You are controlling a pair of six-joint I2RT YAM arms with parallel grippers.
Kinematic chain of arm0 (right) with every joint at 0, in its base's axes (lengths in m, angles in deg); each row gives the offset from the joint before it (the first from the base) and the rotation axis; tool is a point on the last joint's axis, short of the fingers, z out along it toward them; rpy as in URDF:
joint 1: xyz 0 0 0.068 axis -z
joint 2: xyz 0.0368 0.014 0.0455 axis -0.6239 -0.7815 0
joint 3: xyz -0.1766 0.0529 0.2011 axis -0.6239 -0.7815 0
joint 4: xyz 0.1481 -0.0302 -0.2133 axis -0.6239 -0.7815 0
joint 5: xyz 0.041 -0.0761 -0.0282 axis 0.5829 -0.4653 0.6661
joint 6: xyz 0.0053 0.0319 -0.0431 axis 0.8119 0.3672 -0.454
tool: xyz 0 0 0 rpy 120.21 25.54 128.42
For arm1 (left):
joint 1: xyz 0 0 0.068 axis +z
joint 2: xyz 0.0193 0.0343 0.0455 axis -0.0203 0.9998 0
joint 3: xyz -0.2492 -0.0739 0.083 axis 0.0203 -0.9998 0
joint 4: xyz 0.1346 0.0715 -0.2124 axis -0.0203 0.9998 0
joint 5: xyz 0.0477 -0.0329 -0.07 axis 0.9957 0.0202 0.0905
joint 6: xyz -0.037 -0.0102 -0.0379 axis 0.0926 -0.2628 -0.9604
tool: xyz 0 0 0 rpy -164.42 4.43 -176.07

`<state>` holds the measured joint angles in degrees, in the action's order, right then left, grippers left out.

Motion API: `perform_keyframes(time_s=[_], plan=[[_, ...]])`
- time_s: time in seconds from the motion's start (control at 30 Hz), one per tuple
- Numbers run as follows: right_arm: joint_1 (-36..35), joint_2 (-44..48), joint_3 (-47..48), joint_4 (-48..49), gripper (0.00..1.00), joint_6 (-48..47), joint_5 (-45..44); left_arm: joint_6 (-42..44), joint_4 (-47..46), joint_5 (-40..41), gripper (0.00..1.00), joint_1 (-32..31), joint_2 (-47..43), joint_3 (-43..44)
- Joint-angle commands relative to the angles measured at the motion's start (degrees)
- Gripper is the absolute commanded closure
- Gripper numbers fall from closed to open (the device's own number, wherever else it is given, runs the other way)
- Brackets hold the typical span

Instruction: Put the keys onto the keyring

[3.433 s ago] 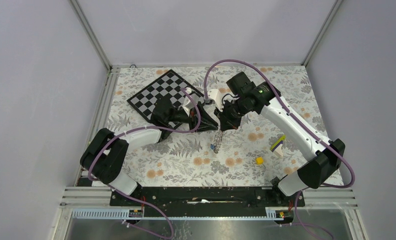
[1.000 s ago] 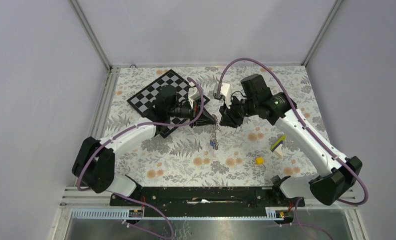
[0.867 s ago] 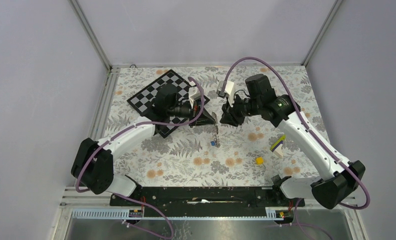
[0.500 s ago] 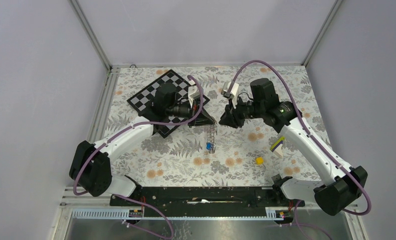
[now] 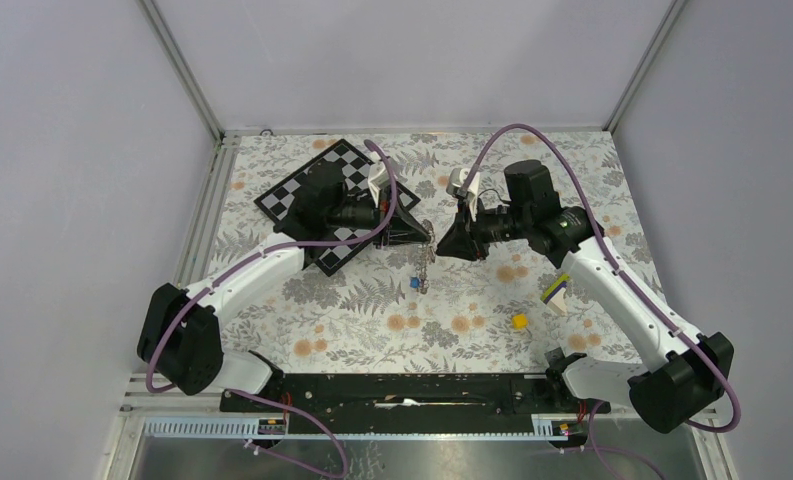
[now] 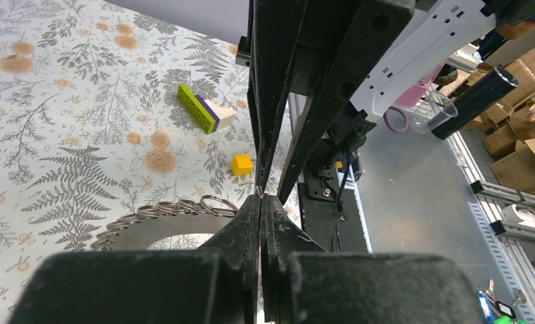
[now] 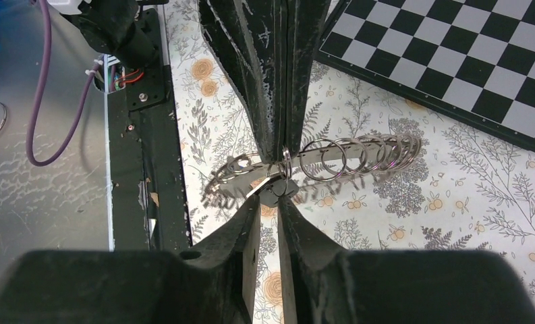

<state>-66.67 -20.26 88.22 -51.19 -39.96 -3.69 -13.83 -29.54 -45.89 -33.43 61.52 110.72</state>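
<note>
The keyring [image 5: 424,262], a chain of small silver rings, hangs over the floral cloth from my left gripper [image 5: 427,238]. That gripper is shut on the top ring. A blue key [image 5: 413,284] dangles at the chain's lower end. My right gripper [image 5: 439,246] meets the left one tip to tip. In the right wrist view the right gripper [image 7: 270,200] has its tips narrowly apart at the keyring [image 7: 359,154]. The left wrist view shows the left gripper [image 6: 261,198] pressed together, with the keyring [image 6: 177,208] curving off to the left.
A black-and-white chessboard [image 5: 312,185] lies under the left arm at the back left. A yellow cube [image 5: 519,321] and a purple-and-lime stick [image 5: 556,288] lie on the cloth to the right, near the right arm.
Both wrists have rolled while their tips stay together. The hanging keyring and blue key have swung slightly left. The right jaws have opened slightly.
</note>
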Motion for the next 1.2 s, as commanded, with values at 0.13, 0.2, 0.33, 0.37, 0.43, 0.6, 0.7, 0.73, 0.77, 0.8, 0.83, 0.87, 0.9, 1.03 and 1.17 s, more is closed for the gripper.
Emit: perform_keyframes(time_s=[0.13,0.2,0.33,0.37,0.43,0.6,0.7,0.73,0.77,0.8,0.83,0.87,0.9,1.03,1.17], plan=[[0.3,0.15,0.88,1.94,0.81,0.61,3.76,-2.38,-7.97,-4.3,1.0,0.19,-2.33,-0.86],[0.23,0.03,0.96,1.92,0.83,0.56,3.46,-2.45,-8.44,-4.69,1.0,0.19,-2.42,-1.1],[0.28,-0.08,0.57,2.1,0.86,0.47,3.4,-2.69,-9.35,-5.48,1.0,0.19,-2.51,-1.56],[0.24,-0.07,0.47,2.22,0.88,0.47,3.52,-2.94,-9.83,-5.87,1.0,0.24,-2.51,-1.71],[0.28,-0.08,0.29,2.26,0.9,0.47,3.76,-3.29,-10.79,-6.28,1.0,0.19,-2.51,-2.13],[0.24,-0.08,-0.07,2.32,0.92,0.3,3.59,-3.89,-12.67,-7.51,1.0,0.2,-2.4,-2.77],[0.28,-0.21,-0.23,2.45,0.92,0.3,4.05,-4.51,-13.84,-7.97,1.0,0.19,-2.42,-3.15],[0.22,-0.29,-0.29,2.53,0.92,0.3,4.34,-4.69,-14.19,-8.02,1.0,0.21,-2.36,-3.24],[0.32,-0.4,-0.26,2.6,0.93,0.3,4.75,-4.79,-14.46,-8.13,1.0,0.19,-2.34,-3.34],[0.19,-0.52,-0.26,2.61,0.94,0.25,5.16,-4.95,-14.79,-8.27,1.0,0.19,-2.29,-3.42],[0.21,-0.58,-0.33,2.57,0.95,0.29,5.56,-5.2,-15.26,-8.34,1.0,0.19,-2.26,-3.56],[0.21,-0.67,-0.34,2.59,0.97,0.22,5.97,-5.54,-15.88,-8.42,1.0,0.19,-2.25,-3.67],[0.22,-0.77,-0.42,2.6,0.99,0.21,6.28,-5.85,-16.48,-8.55,1.0,0.21,-2.25,-3.82],[0.22,-1.25,-1.31,3.43,1.0,0.61,7.67,-7.47,-19.31,-8.92,1.0,0.19,-2.06,-4.46],[0.19,-1.47,-2.31,4.5,1.0,1.39,8.69,-8.34,-20.9,-9.21,1.0,0.19,-1.98,-4.83]])
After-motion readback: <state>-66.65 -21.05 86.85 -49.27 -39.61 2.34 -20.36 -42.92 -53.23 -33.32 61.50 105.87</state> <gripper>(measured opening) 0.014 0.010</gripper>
